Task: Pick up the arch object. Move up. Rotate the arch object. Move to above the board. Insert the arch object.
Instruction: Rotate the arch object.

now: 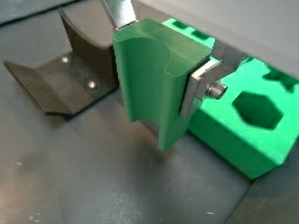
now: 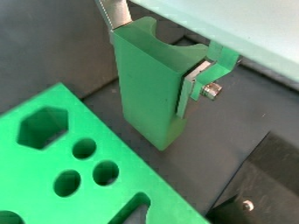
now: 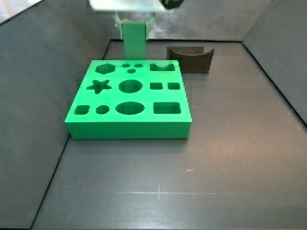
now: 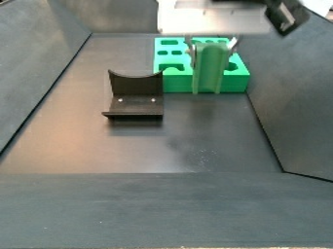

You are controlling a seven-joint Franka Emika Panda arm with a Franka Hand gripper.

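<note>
The arch object (image 1: 152,83) is a tall bright green block with a scooped top, standing upright. My gripper (image 1: 162,57) is shut on it, with one silver finger (image 1: 119,16) on one side and the other against the opposite side. Both wrist views show this grip, and the arch object (image 2: 146,87) fills the space between the jaws. In a side view the arch object (image 3: 135,40) stands just behind the board (image 3: 129,94), under my gripper (image 3: 135,20). Its lower end is near the floor; contact cannot be told. The board (image 4: 176,58) shows shaped cutouts.
The dark fixture (image 3: 192,58) stands on the floor to the right of the arch object, also seen as the fixture (image 4: 132,94) in front of the board. Dark walls enclose the floor (image 3: 180,180) on both sides.
</note>
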